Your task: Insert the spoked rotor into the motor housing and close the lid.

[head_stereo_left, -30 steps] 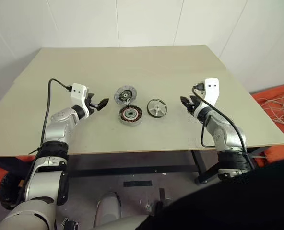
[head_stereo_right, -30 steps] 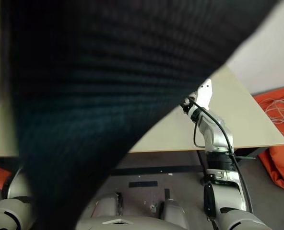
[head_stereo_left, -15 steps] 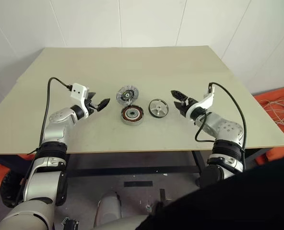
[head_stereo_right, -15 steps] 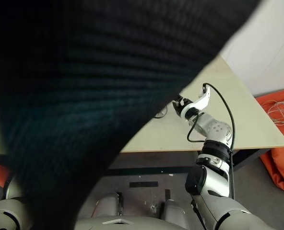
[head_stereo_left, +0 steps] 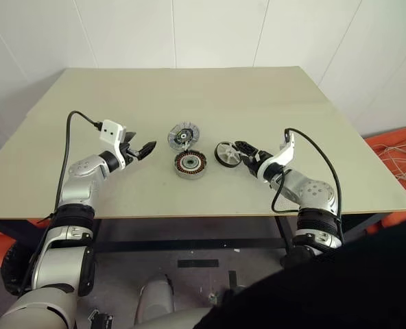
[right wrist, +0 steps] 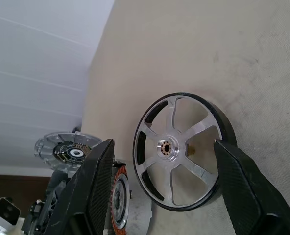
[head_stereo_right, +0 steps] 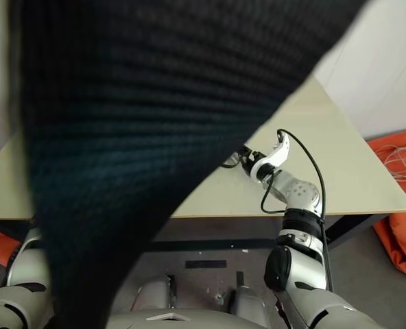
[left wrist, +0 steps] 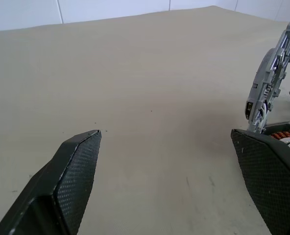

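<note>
Pale beige board makes up the bench (head_stereo_left: pixel 189 89), which carries three round motor parts near its front edge. At the left, the left pincer (head_stereo_left: pixel 142 149) hangs level just above the bench top with its two black fingers (left wrist: pixel 71 171) spread wide and nothing between them; it points toward the parts and stands apart from them. Next comes the lid (head_stereo_left: pixel 182 136), dark grey with radial ribs and a pale centre, standing steeply tilted on edge just behind the motor housing (head_stereo_left: pixel 188 165). The motor housing is a shallow silver cup with a ring of copper-brown windings showing inside, and the lid looks to lean against or touch its far rim. To the right of the housing, close beside it, the spoked rotor (right wrist: pixel 181 149) lies flat on the bench, silver spokes around a small hub, with a dark outer rim. The right pincer (head_stereo_left: pixel 245 154) reaches in from the right with its fingers parted wide, one either side of the rotor's edge, not closed on it.
</note>
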You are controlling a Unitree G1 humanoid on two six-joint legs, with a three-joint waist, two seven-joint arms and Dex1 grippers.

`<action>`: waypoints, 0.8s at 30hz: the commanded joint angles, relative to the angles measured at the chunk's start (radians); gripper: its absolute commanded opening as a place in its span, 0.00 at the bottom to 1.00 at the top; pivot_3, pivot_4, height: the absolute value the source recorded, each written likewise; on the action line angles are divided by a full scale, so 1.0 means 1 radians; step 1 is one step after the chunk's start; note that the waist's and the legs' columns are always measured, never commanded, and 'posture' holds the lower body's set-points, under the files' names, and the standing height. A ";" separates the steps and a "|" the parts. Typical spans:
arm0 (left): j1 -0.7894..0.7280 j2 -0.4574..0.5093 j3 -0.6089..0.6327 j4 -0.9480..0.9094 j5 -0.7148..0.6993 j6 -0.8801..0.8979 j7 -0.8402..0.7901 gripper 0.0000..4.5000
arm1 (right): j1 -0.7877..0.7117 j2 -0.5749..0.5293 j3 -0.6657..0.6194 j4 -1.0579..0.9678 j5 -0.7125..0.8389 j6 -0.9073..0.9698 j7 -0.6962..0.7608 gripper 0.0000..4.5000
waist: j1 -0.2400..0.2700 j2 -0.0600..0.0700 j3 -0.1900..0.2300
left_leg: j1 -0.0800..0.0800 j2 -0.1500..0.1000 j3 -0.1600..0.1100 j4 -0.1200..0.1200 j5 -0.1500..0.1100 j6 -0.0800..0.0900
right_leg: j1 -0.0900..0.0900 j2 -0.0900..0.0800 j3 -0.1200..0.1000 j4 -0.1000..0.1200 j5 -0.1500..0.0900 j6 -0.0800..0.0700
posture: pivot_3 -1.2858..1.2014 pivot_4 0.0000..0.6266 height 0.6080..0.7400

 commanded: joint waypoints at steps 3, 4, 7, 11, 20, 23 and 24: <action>-0.004 0.019 0.005 -0.032 -0.002 -0.022 -0.004 1.00 | 0.025 -0.044 0.024 0.009 -0.028 -0.020 0.017 0.81 | 0.000 0.000 0.000 | 0.000 0.000 0.000 0.000 0.000 0.000 | 0.000 0.000 0.000 0.000 0.000 0.000 | 0.52 0.00 1.00; -0.004 0.019 0.004 -0.033 -0.001 -0.023 -0.004 1.00 | 0.025 -0.049 0.021 0.008 -0.026 -0.022 0.018 0.81 | 0.000 0.000 0.000 | 0.000 0.000 0.000 0.000 0.000 0.000 | 0.000 0.000 0.000 0.000 0.000 0.000 | 0.52 0.00 1.00; -0.004 0.018 0.002 -0.031 0.001 -0.026 -0.003 1.00 | 0.021 -0.054 0.019 0.007 -0.018 -0.022 0.021 0.81 | 0.002 0.000 0.000 | 0.000 0.000 0.000 0.000 0.000 0.000 | 0.000 0.000 0.000 0.000 0.000 0.000 | 0.52 0.00 1.00; -0.013 0.016 0.001 -0.018 0.006 -0.032 0.000 1.00 | 0.028 -0.015 0.045 -0.005 -0.021 -0.016 0.010 0.81 | 0.001 0.000 0.000 | 0.000 0.000 0.000 0.000 0.000 0.000 | 0.000 -0.001 0.000 0.000 0.000 0.000 | 0.52 0.00 1.00; -0.008 0.019 0.002 -0.014 0.012 -0.037 0.007 1.00 | 0.021 0.064 0.075 -0.039 -0.010 -0.009 -0.013 0.81 | -0.007 0.000 0.000 | 0.000 0.001 0.000 -0.001 0.000 0.000 | -0.001 0.001 0.000 0.000 0.000 0.000 | 0.52 0.00 1.00; -0.008 0.018 0.002 -0.014 0.012 -0.037 0.009 1.00 | 0.013 0.067 0.079 -0.031 -0.013 -0.011 -0.010 0.81 | -0.007 0.000 0.000 | 0.000 0.001 0.000 -0.001 0.000 0.000 | -0.001 0.001 0.000 0.000 0.000 0.000 | 0.52 0.00 1.00; -0.008 0.018 0.002 -0.014 0.012 -0.037 0.009 1.00 | 0.006 0.070 0.080 -0.027 -0.012 -0.013 -0.008 0.81 | -0.007 0.000 0.000 | 0.000 0.001 0.000 -0.001 0.000 0.000 | -0.001 0.001 0.000 0.000 0.000 0.000 | 0.52 0.00 1.00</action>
